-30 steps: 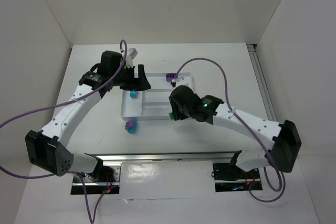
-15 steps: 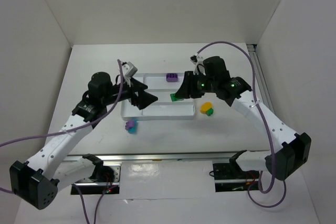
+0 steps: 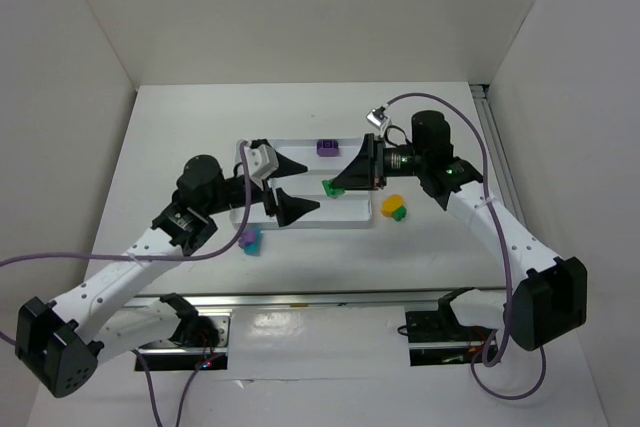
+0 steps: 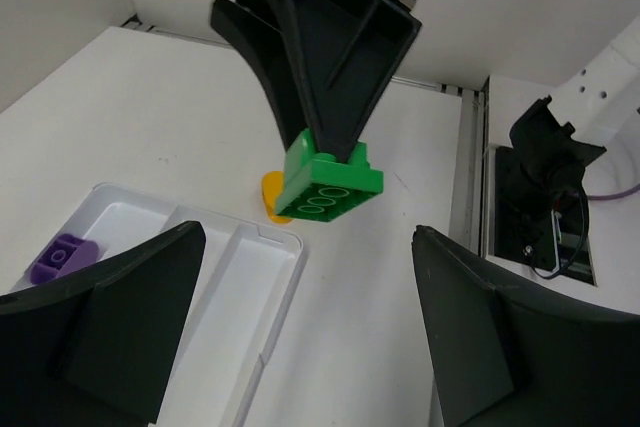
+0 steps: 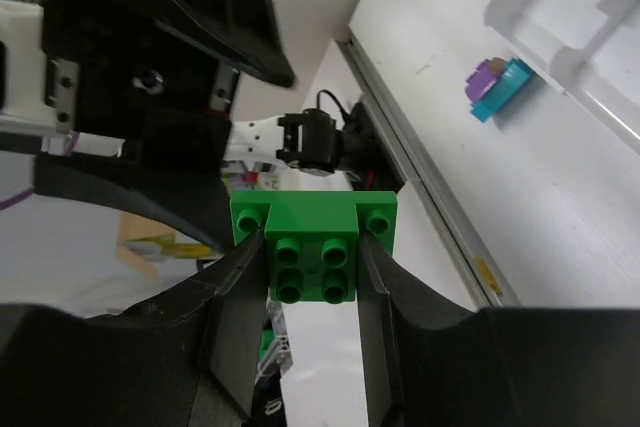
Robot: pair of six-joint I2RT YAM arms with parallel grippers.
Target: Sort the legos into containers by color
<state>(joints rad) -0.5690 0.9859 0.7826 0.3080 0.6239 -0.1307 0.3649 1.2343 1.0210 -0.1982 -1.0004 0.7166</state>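
My right gripper is shut on a green lego and holds it in the air over the white tray. The right wrist view shows the green lego pinched between both fingers. My left gripper is open and empty above the tray, its tips facing the green lego. A purple lego lies in the tray's far section. A yellow lego and a green one lie on the table right of the tray. A purple and teal pair lies in front of the tray.
White walls enclose the table on the left, back and right. A metal rail runs along the near edge by the arm bases. Purple cables loop over both arms.
My right gripper rose from the tray's near edge with the green lego. My left gripper moved right over the tray and turned to face the right gripper.
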